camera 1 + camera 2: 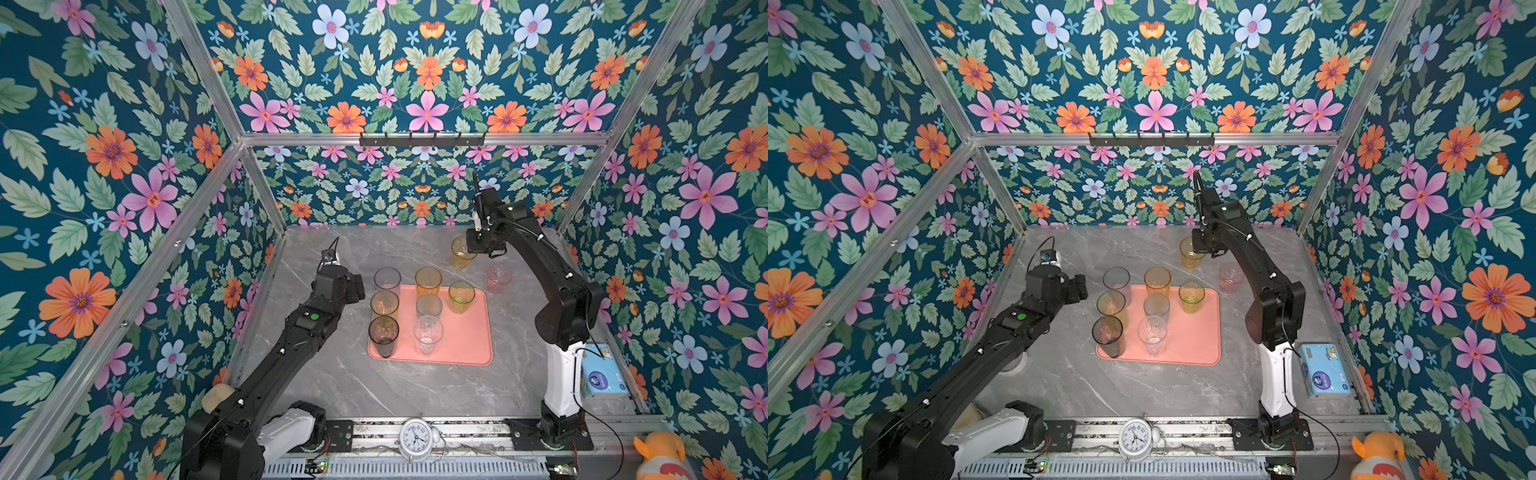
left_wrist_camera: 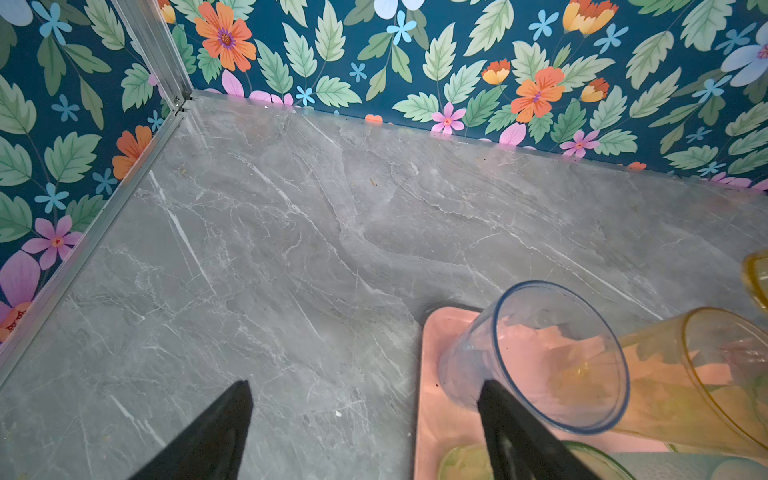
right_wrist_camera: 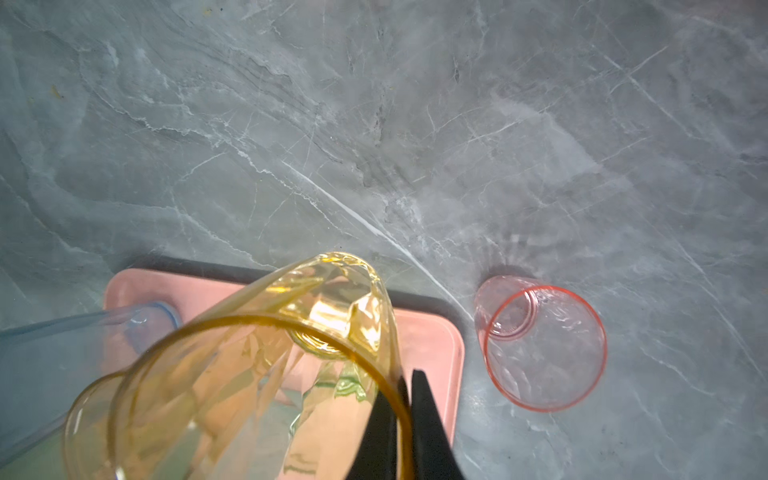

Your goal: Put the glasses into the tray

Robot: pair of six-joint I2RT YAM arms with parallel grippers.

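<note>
Amber translucent glass (image 3: 249, 374), rim clamped by right end effector (image 3: 409, 386); left end effector (image 2: 365, 386) spread apart.

Amber glass (image 3: 257, 365) — rim partly cropped

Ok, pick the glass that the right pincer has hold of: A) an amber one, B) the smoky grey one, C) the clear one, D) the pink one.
A: the right pincer is shut on the rim of an amber glass, while the pink glass stands free on the table.
</note>
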